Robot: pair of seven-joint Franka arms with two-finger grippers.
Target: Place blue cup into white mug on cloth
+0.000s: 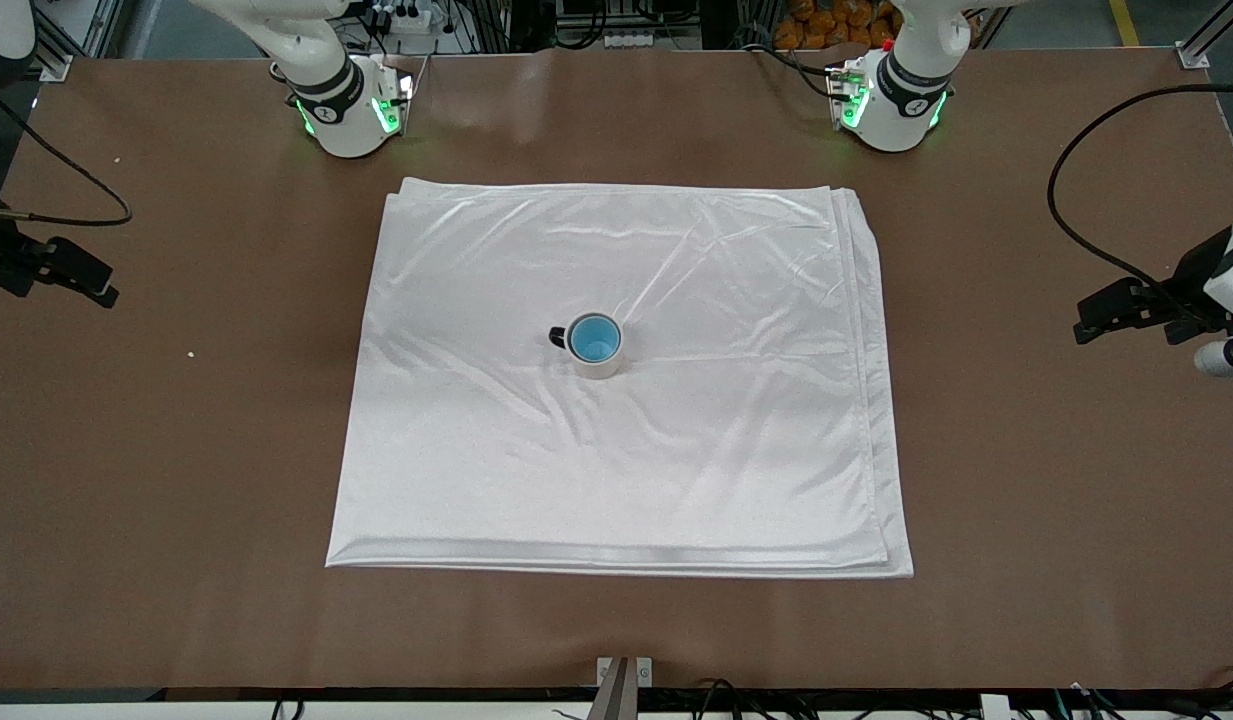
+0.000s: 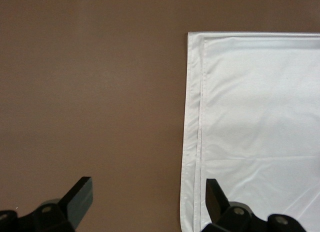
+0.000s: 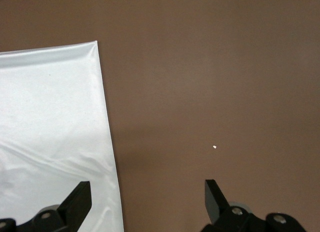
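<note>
Nearest the front camera lies one cloth (image 1: pixel 616 440), white and folded in layers on the brown table (image 1: pixel 176 480); near its middle stands one white mug (image 1: pixel 598 362) with one blue cup (image 1: pixel 594 338) sitting inside it, so only the cup's bright blue inside shows. The left gripper (image 1: pixel 1126 312) hangs over bare table at the left arm's end, the right gripper (image 1: pixel 61 272) over the other end, both partly cut off at the picture's edges. In the left wrist view, the jaws stand wide apart, empty, over the cloth's edge (image 2: pixel 200 142). In the right wrist view, the jaws likewise gape, empty, above the cloth's corner (image 3: pixel 55 117) and one small pale speck (image 3: pixel 214 147)
</note>
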